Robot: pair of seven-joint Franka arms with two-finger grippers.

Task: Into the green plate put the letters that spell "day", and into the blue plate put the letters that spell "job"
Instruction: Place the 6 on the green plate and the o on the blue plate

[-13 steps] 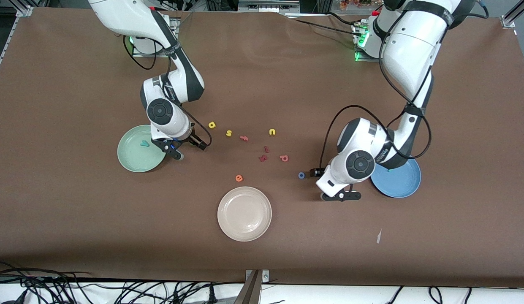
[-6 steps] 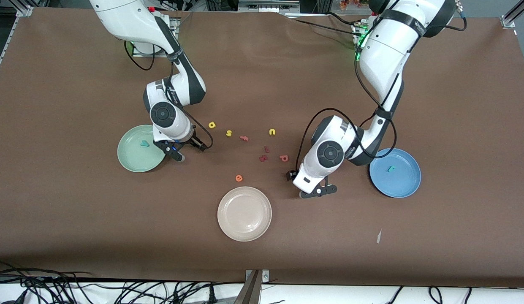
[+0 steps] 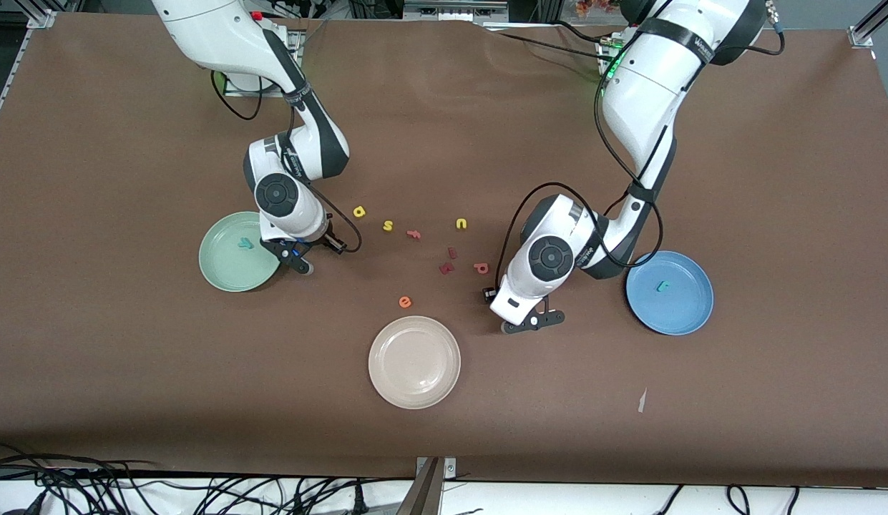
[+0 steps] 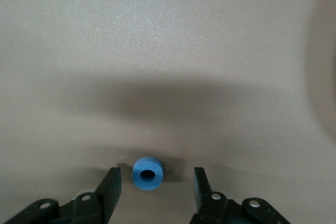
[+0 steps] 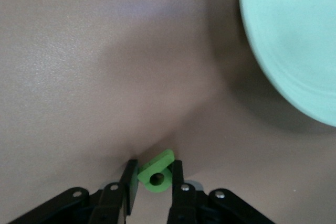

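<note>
Right gripper (image 5: 151,179) closing on green d (image 5: 155,171) beside green plate (image 5: 294,40); thin pinch may slip. Left gripper (image 4: 156,190) apart around blue o (image 4: 147,173); closing could flick it.

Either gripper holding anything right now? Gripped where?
Right gripper: closing on the green foam "d", across its ring end. Left gripper: open around the blue foam ring "o", not gripping.

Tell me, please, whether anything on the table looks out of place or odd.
Only a small white scrap stands out: it lies on the brown table, nearer the front camera than the blue plate, and is neither letter nor plate. Nothing looks spilled or damaged.
</note>
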